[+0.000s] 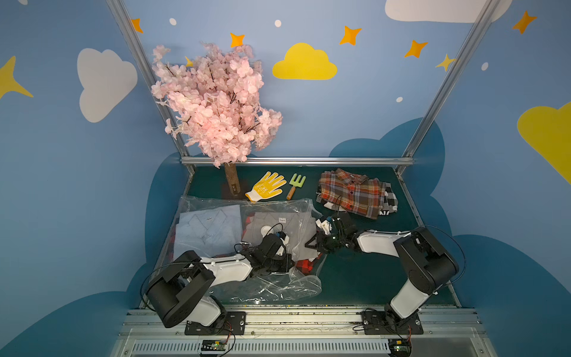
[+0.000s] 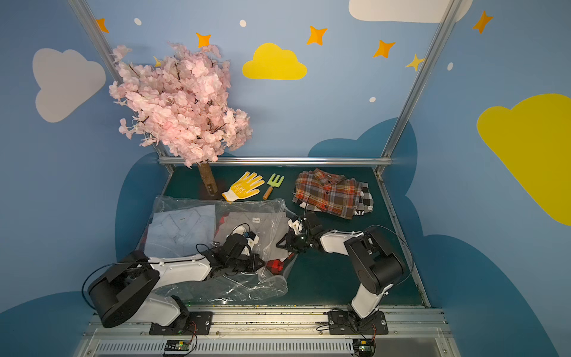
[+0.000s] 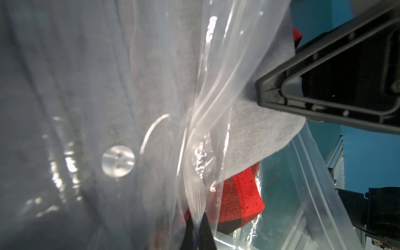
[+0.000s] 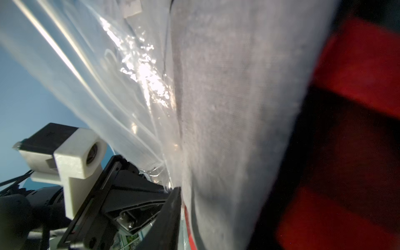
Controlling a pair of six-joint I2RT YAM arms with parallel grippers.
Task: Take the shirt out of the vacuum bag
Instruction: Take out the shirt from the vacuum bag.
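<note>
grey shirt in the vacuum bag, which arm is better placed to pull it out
Right. The right gripper sits at the grey folded shirt's exposed edge; the left gripper pinches the clear plastic vacuum bag.

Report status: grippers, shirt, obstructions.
Left gripper shut on vacuum bag film. Right gripper at exposed edge of grey shirt, grip unconfirmed. Shirt mostly inside bag. Red plaid shirt beneath it.

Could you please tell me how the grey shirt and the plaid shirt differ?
The grey shirt is plain; the plaid shirt is orange-brown checked. The grey shirt lies mostly inside the vacuum bag; the plaid shirt lies outside, on other clothes. Both are folded and collared.
</note>
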